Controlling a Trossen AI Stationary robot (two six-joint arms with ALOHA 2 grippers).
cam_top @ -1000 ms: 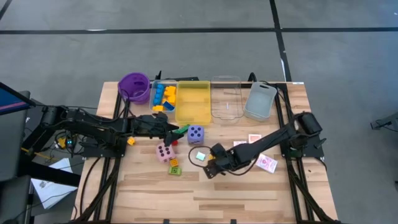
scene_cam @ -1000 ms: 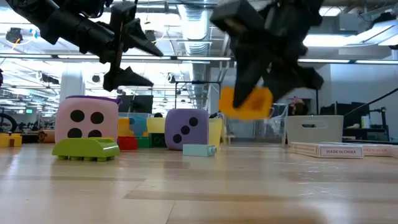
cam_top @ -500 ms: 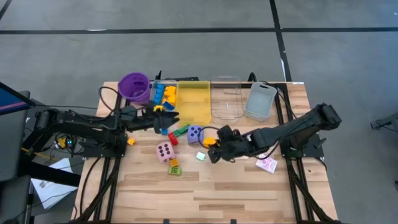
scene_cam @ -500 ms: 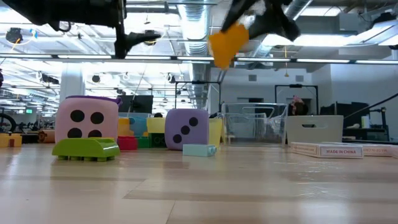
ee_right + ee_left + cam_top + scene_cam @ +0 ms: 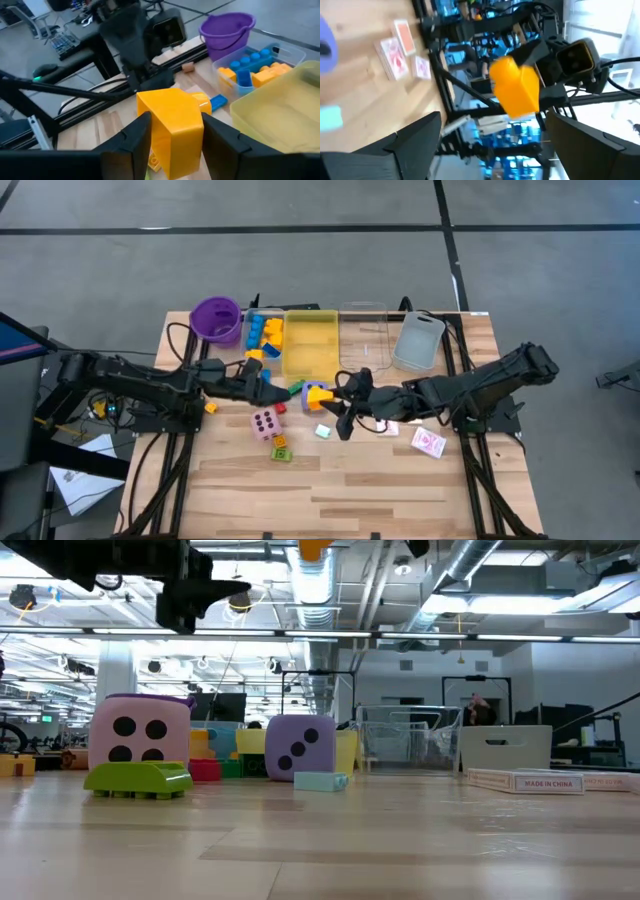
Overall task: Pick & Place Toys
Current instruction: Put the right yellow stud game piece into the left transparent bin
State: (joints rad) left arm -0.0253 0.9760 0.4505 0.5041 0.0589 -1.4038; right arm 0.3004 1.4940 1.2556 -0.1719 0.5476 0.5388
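- Your right end effector (image 5: 172, 135) is closed on an orange block (image 5: 172, 127), held well above the worktop (image 5: 400, 490) near the purple die (image 5: 316, 394), beside the yellow tray (image 5: 310, 345).
- Your left end effector (image 5: 268, 383) stands wide open and empty, near the blue tray of blocks (image 5: 262, 335).
- Judged rigid, light, smooth plastic: hold the flat opposite faces, as now; a corner grip could let it twist.
- The pink die (image 5: 264, 423), a green block (image 5: 138, 778) and red-patterned cards (image 5: 428, 443) remain on the worktop.
- The dice look wider: open fully and take flat faces.
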